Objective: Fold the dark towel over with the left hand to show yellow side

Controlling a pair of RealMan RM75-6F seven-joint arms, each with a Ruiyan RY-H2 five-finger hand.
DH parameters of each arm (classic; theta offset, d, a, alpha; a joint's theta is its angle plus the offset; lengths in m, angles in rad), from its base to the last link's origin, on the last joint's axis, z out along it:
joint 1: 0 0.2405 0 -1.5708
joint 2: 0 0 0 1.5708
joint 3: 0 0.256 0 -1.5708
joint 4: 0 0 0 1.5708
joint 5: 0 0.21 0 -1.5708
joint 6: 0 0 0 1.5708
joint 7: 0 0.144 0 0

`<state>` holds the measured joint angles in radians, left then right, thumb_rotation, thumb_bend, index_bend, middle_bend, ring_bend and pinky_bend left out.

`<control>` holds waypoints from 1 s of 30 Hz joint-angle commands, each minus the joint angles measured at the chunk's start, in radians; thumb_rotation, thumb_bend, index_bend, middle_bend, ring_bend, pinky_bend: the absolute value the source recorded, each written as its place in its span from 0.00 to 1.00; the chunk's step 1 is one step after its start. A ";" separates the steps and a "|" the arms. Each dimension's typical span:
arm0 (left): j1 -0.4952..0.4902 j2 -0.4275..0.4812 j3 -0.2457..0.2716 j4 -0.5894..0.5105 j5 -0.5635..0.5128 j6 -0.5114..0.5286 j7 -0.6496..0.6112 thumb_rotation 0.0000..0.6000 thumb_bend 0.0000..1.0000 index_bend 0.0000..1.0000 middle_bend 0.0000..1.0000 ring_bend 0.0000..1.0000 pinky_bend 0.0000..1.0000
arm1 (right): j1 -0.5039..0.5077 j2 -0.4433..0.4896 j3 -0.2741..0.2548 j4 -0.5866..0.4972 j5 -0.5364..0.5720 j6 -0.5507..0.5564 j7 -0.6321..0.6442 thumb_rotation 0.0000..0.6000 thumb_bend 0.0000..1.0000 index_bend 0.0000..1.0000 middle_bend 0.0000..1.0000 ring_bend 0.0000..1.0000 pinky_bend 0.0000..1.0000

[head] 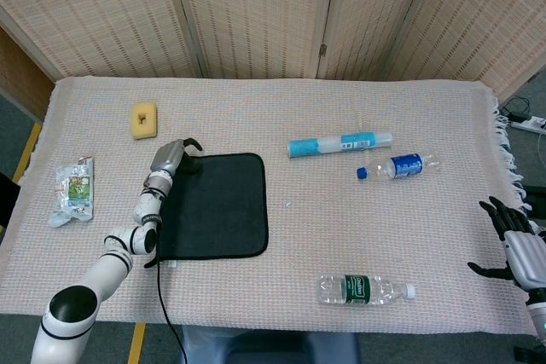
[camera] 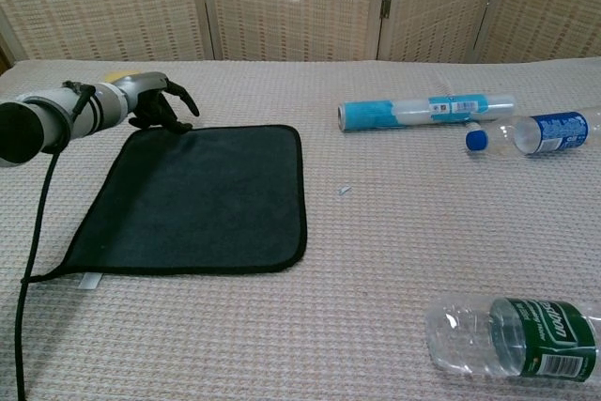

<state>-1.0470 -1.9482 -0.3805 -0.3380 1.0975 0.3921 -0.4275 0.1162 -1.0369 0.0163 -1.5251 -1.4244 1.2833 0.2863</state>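
The dark towel [head: 213,206] [camera: 197,199] lies flat and unfolded on the left half of the table, dark side up, with a white tag at its near left corner. My left hand [head: 171,158] [camera: 155,100] sits at the towel's far left corner, fingers apart and curved down toward the hem. Whether the fingertips touch the cloth is unclear, and nothing is lifted. My right hand [head: 516,249] hovers over the table's right edge with its fingers spread and nothing in it. The chest view does not show it.
A yellow sponge [head: 144,119] and a snack packet [head: 72,189] lie left of the towel. A blue-and-white tube [head: 339,144] [camera: 427,109] and a blue-label bottle [head: 399,165] [camera: 531,133] lie at centre right. A green-label bottle [head: 365,289] [camera: 512,335] lies near the front edge.
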 commanded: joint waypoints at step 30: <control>-0.039 -0.063 0.017 0.138 0.056 -0.114 -0.088 1.00 0.47 0.44 1.00 1.00 1.00 | -0.007 0.004 0.007 -0.002 0.000 -0.004 0.004 1.00 0.12 0.00 0.00 0.00 0.00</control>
<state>-1.0872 -2.0099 -0.3642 -0.2016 1.1521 0.2773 -0.5148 0.1092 -1.0332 0.0236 -1.5266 -1.4241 1.2796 0.2900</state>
